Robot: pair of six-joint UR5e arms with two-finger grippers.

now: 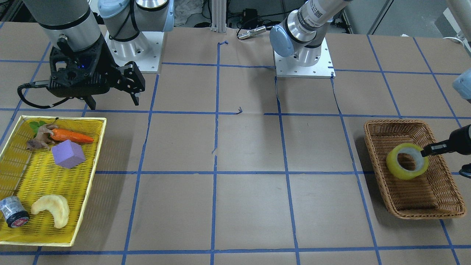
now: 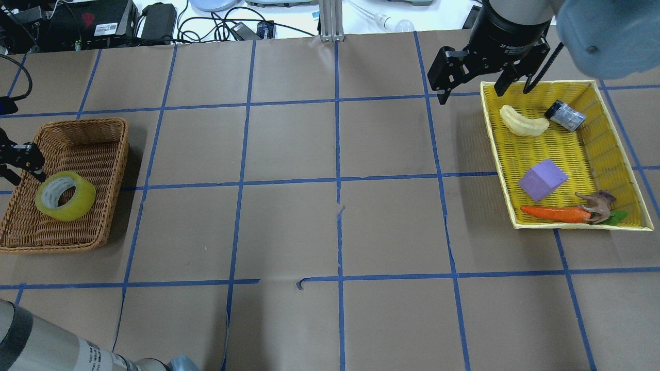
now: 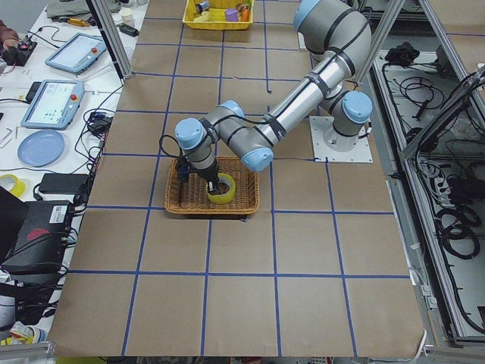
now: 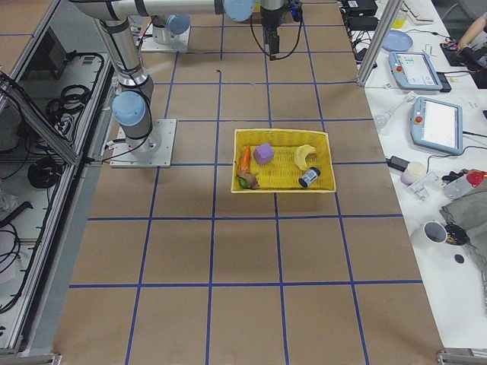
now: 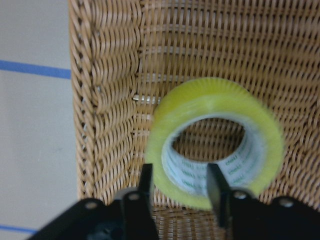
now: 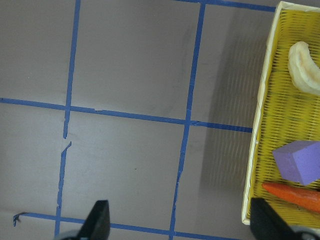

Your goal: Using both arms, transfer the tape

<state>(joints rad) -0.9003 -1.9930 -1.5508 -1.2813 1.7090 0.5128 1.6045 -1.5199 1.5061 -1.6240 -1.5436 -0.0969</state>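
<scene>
The yellow tape roll (image 1: 401, 172) stands tilted on edge in the brown wicker basket (image 1: 415, 213), at the left of the overhead view (image 2: 77, 203). My left gripper (image 1: 425, 151) is half open around the tape's wall. In the left wrist view one finger (image 5: 146, 187) lies outside the roll (image 5: 215, 100) and the other sits inside the core. My right gripper (image 1: 112, 101) is open and empty. It hovers over the table beside the far edge of the yellow tray (image 1: 88, 184), far from the tape.
The yellow tray (image 2: 497, 154) holds a purple block (image 1: 68, 154), a carrot (image 1: 71, 136), a pale crescent piece (image 1: 51, 209), a brown figure and a dark cylinder (image 1: 13, 211). Blue tape lines grid the brown table.
</scene>
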